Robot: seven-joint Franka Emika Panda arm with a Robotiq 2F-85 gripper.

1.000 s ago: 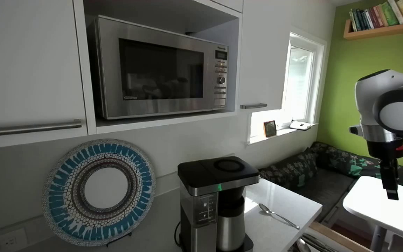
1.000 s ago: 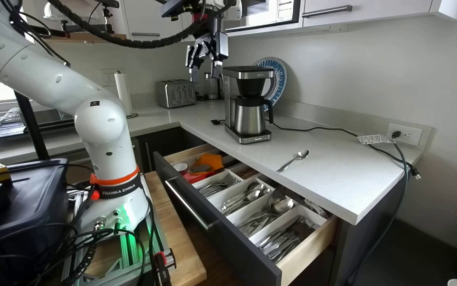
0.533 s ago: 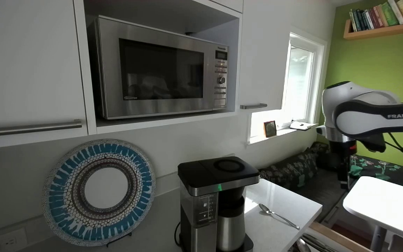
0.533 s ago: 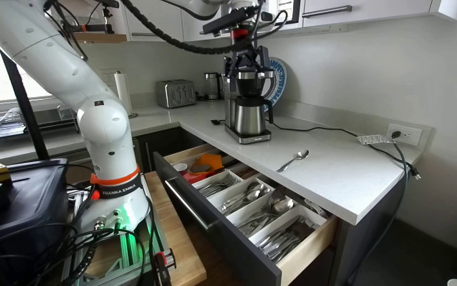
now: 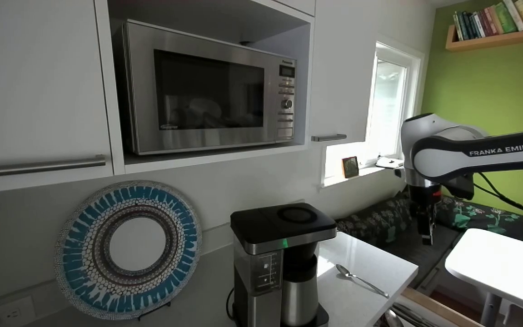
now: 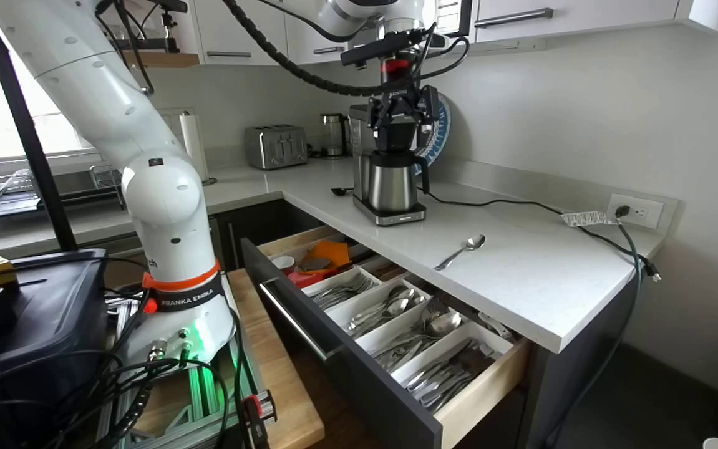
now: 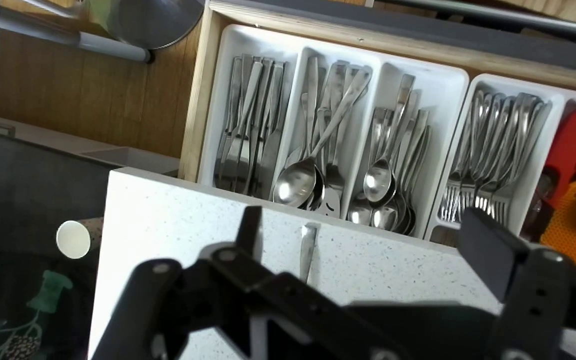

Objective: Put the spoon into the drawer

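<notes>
Going left to right in an exterior view, past the white arm [image 6: 165, 193] on a wood table [image 6: 287, 386], to the drawer [image 6: 488, 396], pulled out past the front edge of the counter [image 6: 508, 293]. Packed with forks [image 6: 341, 292], knives [image 6: 446, 377] and a pile of spoons [image 6: 390, 308] in white trays [image 7: 438, 82], partly hidden by that edge in the wrist view. Next, to the gripper [image 6: 400, 132], hanging high above the counter, seen in front of the coffee maker [image 6: 393, 181]. With fingers [image 7: 490, 250] spread wide apart, gripping nothing, and lots of air below. Then on to the spoon [image 6: 466, 248], lying flat on the counter, with its handle end just beside the front edge and its bowl farther in. Well apart from the coffee maker, with room to move on both sides. Last, across to the right end edge, near a wall socket [image 6: 642, 213].
</notes>
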